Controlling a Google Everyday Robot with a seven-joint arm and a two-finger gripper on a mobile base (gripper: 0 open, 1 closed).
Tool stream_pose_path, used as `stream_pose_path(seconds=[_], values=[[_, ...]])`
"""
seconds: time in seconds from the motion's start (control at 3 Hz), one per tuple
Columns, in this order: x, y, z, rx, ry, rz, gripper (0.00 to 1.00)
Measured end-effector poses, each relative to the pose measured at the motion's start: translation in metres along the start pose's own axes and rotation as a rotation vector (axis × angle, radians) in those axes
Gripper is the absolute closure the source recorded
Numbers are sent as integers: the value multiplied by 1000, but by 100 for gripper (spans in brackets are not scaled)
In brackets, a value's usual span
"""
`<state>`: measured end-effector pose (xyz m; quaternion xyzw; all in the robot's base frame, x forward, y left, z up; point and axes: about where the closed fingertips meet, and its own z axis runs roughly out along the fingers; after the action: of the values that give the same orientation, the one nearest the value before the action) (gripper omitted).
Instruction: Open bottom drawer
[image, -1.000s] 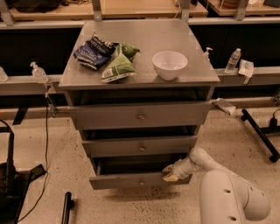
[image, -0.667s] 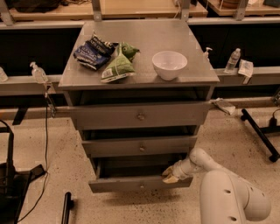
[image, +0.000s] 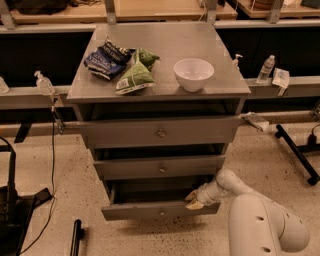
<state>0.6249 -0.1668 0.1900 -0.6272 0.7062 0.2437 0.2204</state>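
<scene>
- Speckled lab floor is spreading under everything. Grey metal cabinet w/ three drawers is standing up and left of the gripper.
- Gripper is sitting low in view, at the right end of the bottom drawer, touching the top edge of its front panel.
- Gripper state: partly open. It's showing only as a pale tan shape against the dark gap.
- Bottom drawer is sticking out partway, w/ a dark opening showing above its front, directly left of the gripper.
- Its small round knob is sitting left of the gripper and a bit lower.
- White robot arm is coming in from the lower right, w/ its bulky segment lying down-right of the gripper.
- Mid drawer is sitting just above the gripper and the top drawer higher again, each showing a central knob.
- White bowl is resting on the cabinet top, approx straight above the gripper and well apart from it.
- Green chip bag and blue chip bag are lying up-left of the gripper, touching each other, left of the bowl.
- Water bottle is standing on the rear ledge, far up-right of the gripper.
- Pump bottle is standing on the ledge far up-left.
</scene>
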Motion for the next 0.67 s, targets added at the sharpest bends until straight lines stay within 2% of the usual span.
stream_pose_path(seconds=[0.33, 0.67], values=[[0, 0, 0, 0, 0, 0, 33], [-3, 0, -4, 0, 0, 0, 11]])
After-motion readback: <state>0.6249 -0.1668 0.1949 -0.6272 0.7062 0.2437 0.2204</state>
